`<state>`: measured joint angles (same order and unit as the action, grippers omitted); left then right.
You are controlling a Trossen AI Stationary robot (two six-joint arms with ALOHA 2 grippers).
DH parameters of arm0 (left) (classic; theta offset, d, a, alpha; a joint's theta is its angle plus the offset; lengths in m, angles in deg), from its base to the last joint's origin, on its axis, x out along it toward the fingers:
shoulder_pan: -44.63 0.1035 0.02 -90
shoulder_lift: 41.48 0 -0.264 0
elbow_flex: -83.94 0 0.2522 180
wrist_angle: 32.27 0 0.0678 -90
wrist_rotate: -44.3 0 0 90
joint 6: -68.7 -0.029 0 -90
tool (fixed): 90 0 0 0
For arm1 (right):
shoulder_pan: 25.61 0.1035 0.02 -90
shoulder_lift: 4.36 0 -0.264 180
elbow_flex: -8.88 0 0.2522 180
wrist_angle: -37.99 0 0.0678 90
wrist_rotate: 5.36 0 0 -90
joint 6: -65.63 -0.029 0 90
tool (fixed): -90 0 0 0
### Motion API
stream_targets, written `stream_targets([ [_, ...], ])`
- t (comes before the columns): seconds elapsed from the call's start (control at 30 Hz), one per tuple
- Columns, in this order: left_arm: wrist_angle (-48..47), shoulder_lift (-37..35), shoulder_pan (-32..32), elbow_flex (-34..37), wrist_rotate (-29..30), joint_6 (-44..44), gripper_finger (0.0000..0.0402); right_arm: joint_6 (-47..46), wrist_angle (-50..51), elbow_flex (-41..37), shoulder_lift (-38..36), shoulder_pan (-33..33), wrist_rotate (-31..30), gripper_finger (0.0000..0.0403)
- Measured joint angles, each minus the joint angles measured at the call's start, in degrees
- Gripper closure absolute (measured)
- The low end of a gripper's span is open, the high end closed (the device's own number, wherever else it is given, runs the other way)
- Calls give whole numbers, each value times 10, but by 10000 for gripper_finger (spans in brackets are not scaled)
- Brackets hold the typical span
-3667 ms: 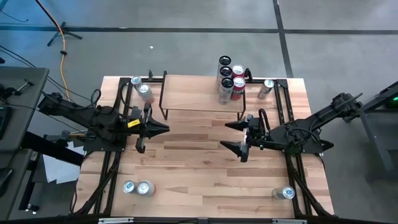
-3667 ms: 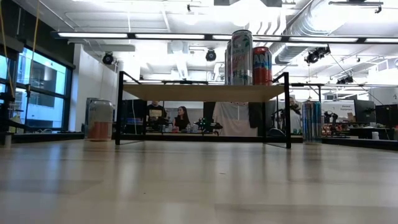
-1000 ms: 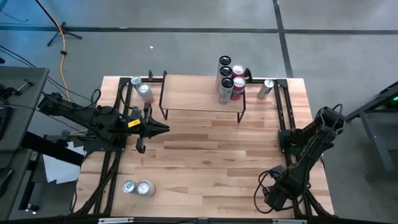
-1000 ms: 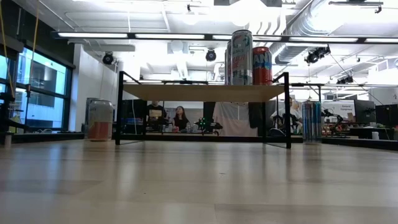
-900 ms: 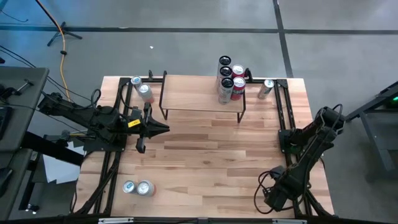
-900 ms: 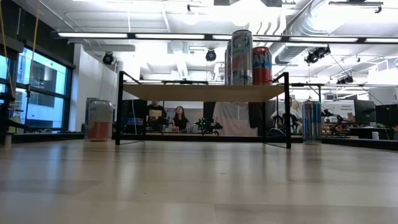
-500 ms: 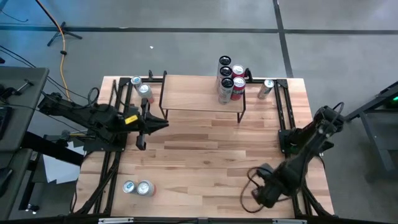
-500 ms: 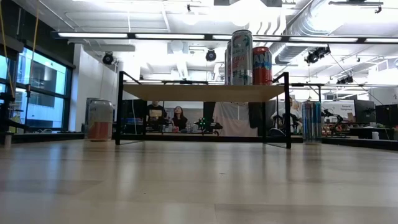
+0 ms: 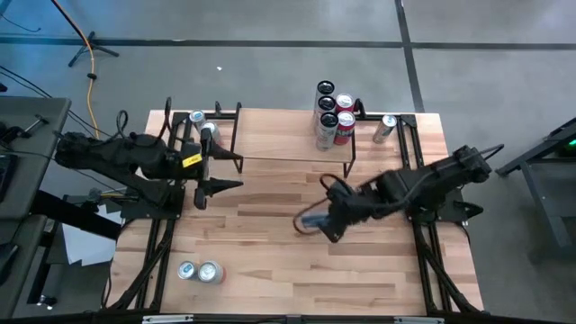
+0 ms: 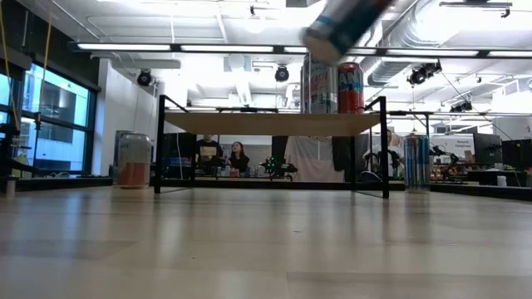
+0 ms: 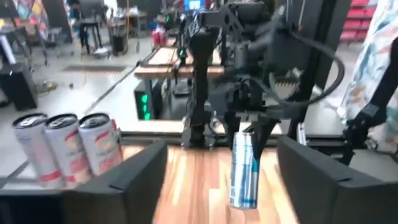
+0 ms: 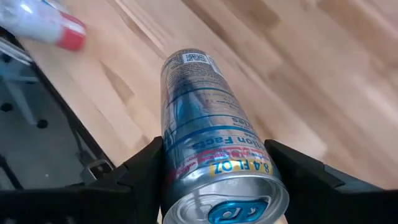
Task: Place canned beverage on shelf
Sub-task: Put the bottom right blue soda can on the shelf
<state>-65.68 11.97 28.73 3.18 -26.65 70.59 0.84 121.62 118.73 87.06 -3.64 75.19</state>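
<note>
The shelf (image 9: 283, 137) (image 10: 270, 123) stands at the table's far side, with several cans (image 9: 331, 115) upright on its right end. My right gripper (image 9: 320, 220) (image 12: 214, 149) hangs over the middle of the table, shut on a silver-and-blue can (image 9: 309, 221) (image 10: 339, 22) (image 11: 242, 169). My left gripper (image 9: 220, 186) (image 11: 222, 146) waits at the table's left, near the shelf's left end. Its fingers are open with nothing between them, and they point toward the right arm. My right gripper pinches the can's side wall (image 12: 186, 163) between its two fingers (image 12: 142, 174), near the tab end (image 12: 233, 202). The fingers come steeply from above and lie along the can. The can hangs tilted below the gripper, lifted clear of the table.
Two cans (image 9: 203, 129) stand at the far left beside the shelf, and one (image 9: 385, 128) at the far right. A pair of cans (image 9: 200, 271) stands near the front left corner. Bare tabletop (image 9: 297, 270) lies in front of the shelf. People sit in the room beyond (image 10: 237, 156).
My right gripper has swung from the table's near right corner toward the middle and risen, rolling and tipping as it went. It has carried the silver-and-blue can up clear of the table. My left arm has lifted a little.
</note>
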Motion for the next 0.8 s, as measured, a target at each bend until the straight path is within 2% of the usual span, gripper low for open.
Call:
stream_targets([
  [0.17, -151, 52, 19, -96, -6, 28, 72, 80, -41, 3, 0, -43, 13, 168],
  [0.3, -224, 94, 33, -142, -50, 66, 49, 114, -58, 3, 0, -56, 15, 168],
  [0.43, -231, 139, 43, -144, -123, 84, 44, 152, -107, 3, 0, -59, 15, 168],
  [0.57, -228, 197, 43, -144, -170, 75, 44, 199, -163, 3, 1, -59, 15, 168],
  [0.7, -225, 254, 43, -144, -181, 60, 44, 231, -195, 3, 2, -58, 14, 168],
  [0.8, -222, 289, 49, -144, -185, 63, 44, 235, -201, 3, 2, -54, -13, 168],
])
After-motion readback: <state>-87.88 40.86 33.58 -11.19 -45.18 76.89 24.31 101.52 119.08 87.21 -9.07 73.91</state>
